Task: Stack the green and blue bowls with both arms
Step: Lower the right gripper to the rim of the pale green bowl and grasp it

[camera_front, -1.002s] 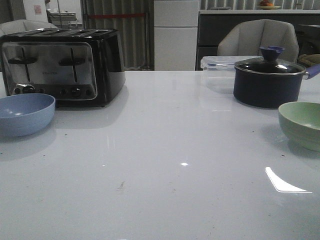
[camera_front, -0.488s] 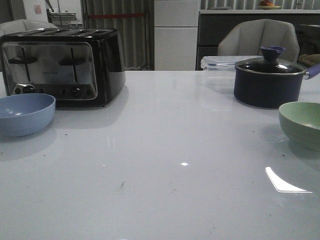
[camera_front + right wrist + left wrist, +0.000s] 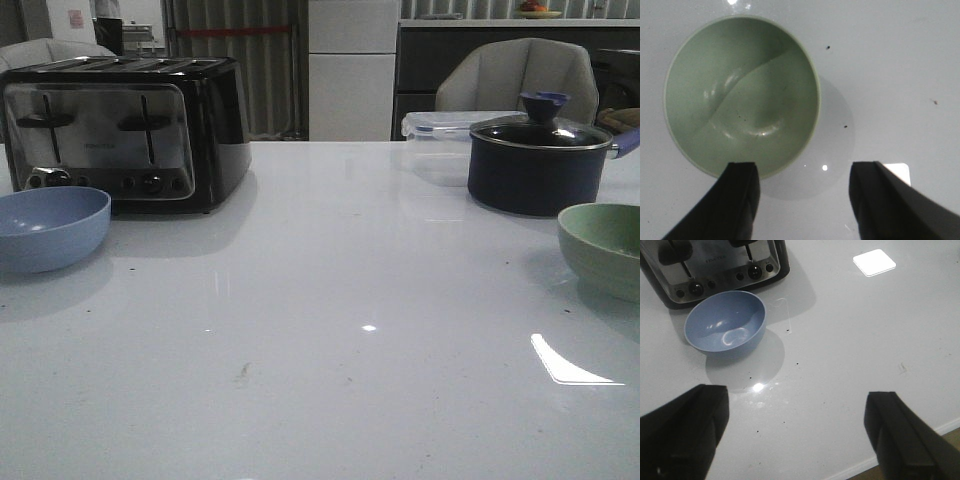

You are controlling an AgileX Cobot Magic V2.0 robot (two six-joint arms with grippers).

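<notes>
the blue bowl (image 3: 48,228) sits upright at the far left of the table (image 3: 330,300), just in front of the toaster (image 3: 120,132); the green bowl (image 3: 605,248) sits upright at the far right, near the dark pot (image 3: 538,165) with its glass lid. the two are well apart, one within each arm's side, which suits a two-armed pickup before stacking.

the left pincer (image 3: 795,432) hangs wide and empty above the table, with the blue bowl (image 3: 726,323) ahead of it and off to one side, not between the fingers. the right pincer (image 3: 802,200) is also wide and empty, one finger (image 3: 737,200) over the green bowl's (image 3: 742,95) near rim, likely lining up to grip that wall.

neither arm shows in the front view. the green bowl is cut off there by the frame edge. whether that finger touches the rim is hard to tell.
</notes>
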